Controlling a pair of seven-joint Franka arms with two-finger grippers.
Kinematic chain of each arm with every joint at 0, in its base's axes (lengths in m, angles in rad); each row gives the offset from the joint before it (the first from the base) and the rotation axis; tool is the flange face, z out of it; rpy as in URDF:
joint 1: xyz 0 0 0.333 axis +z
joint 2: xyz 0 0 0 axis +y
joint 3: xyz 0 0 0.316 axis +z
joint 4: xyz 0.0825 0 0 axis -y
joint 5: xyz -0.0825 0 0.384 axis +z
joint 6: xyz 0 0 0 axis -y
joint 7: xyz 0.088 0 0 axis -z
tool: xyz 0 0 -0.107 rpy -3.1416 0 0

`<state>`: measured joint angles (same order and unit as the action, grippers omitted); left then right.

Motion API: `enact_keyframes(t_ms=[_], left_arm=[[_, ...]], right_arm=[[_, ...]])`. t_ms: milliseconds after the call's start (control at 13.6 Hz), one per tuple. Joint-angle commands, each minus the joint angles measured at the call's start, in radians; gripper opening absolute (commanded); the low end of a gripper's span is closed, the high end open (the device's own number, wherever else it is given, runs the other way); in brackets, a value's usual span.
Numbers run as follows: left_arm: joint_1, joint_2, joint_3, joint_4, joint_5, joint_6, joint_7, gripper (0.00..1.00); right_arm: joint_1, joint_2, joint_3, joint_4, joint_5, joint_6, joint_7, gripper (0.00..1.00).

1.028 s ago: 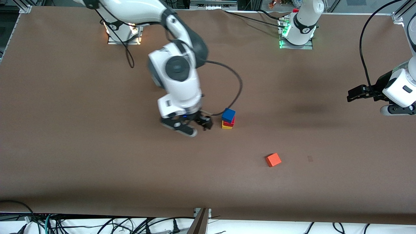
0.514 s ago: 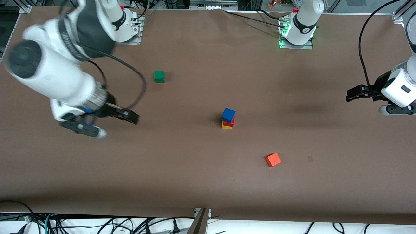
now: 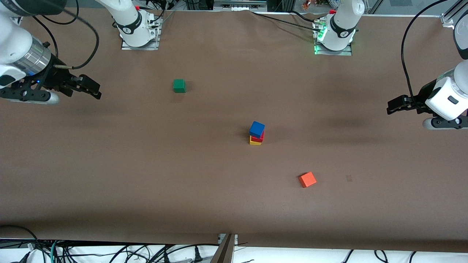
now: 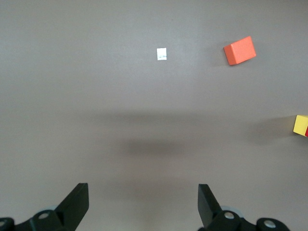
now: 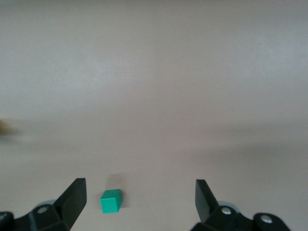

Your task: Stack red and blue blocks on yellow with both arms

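Three cubes stand stacked mid-table: blue [image 3: 257,129] on red [image 3: 259,138] on yellow [image 3: 255,141], so the stacking looks done and only a check seems left. The right gripper [image 3: 89,87] hovers empty, jaws apart, over its arm's end, well clear of the stack. The left gripper [image 3: 394,106] waits likewise, spread and empty, over its end.

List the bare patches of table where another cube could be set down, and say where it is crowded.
Bare: the strip from the orange cube to the camera-side edge; the stretch between the green cube and the stack. Crowded only at that stack. The open left end effector and open right end effector hang over the table's ends.
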<state>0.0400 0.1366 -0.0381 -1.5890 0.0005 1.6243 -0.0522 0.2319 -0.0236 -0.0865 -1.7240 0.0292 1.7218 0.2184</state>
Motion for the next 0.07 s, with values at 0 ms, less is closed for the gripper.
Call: enact_keyframes(t_ms=[0], left_arm=[[-0.003, -0.011, 0.001, -0.002, -0.005, -0.004, -0.008, 1.00]], right_arm=[[-0.022, -0.001, 0.033, -0.006, -0.020, 0.009, -0.025, 1.00]])
